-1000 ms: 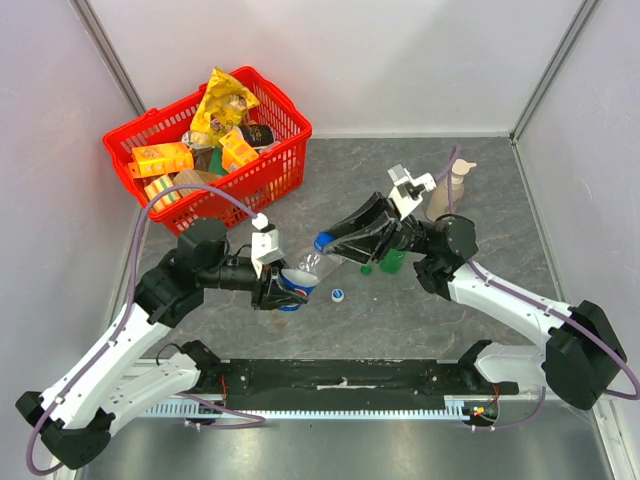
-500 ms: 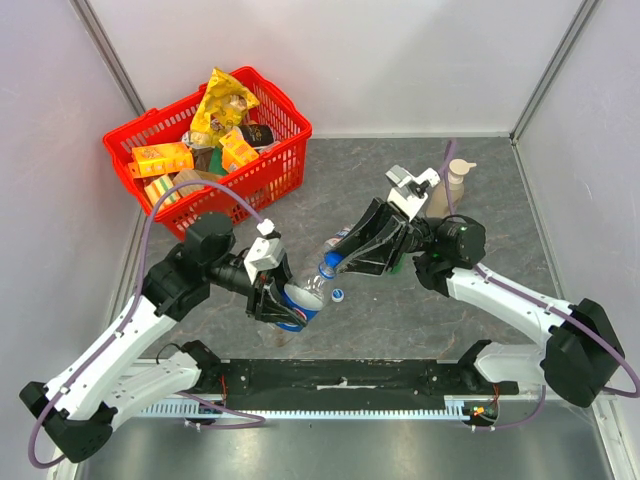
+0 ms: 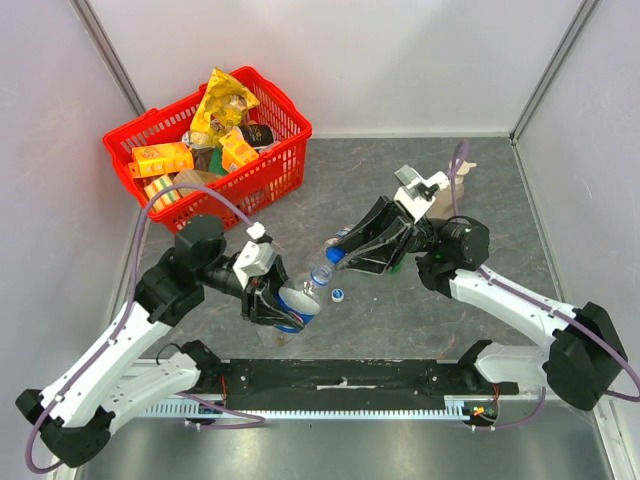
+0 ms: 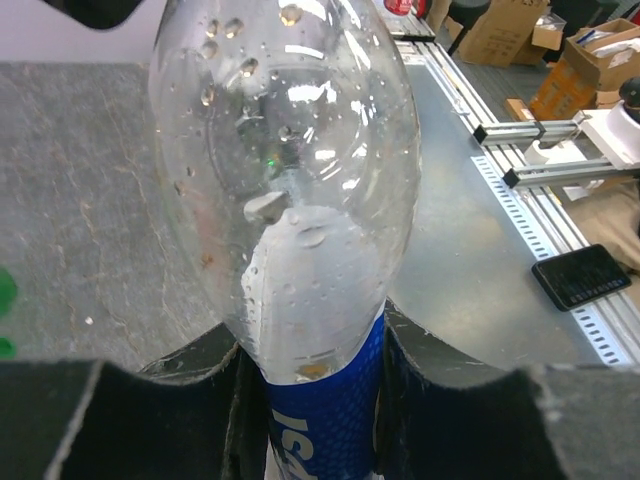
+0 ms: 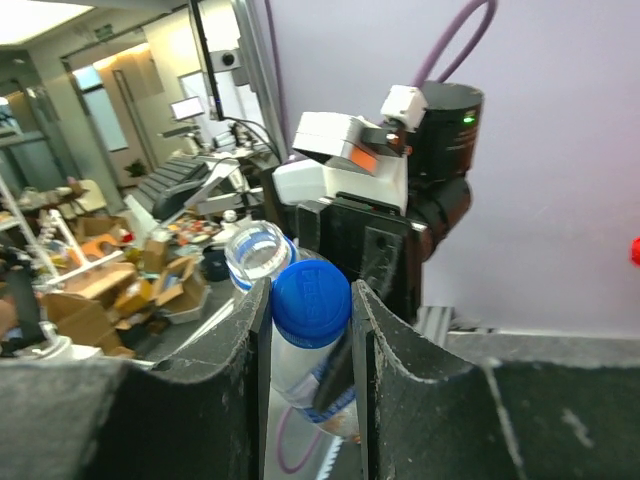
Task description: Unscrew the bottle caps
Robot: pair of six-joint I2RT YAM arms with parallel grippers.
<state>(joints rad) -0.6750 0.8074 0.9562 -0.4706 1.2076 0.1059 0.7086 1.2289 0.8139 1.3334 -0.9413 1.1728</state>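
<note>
My left gripper (image 3: 281, 306) is shut on the blue-labelled cola bottle (image 3: 297, 298) and holds it tilted above the table, neck toward the right arm. In the left wrist view the fingers (image 4: 150, 400) clamp the blue label of the bottle (image 4: 290, 180). My right gripper (image 3: 336, 253) is shut on a blue cap (image 5: 311, 290). The cap sits just off the bottle's open mouth (image 5: 254, 252), whose blue ring shows. A second blue cap (image 3: 339, 294) lies loose on the table. A bit of the green bottle (image 3: 397, 265) shows behind the right gripper.
A red basket (image 3: 270, 172) full of packets stands at the back left. A beige pump dispenser (image 3: 443, 196) stands behind the right wrist. White walls close the back and both sides. The arms' base rail runs along the near edge.
The blue cap has come off the bottle neck and moved up and right in my right gripper. My left gripper has moved the bottle toward the near side.
</note>
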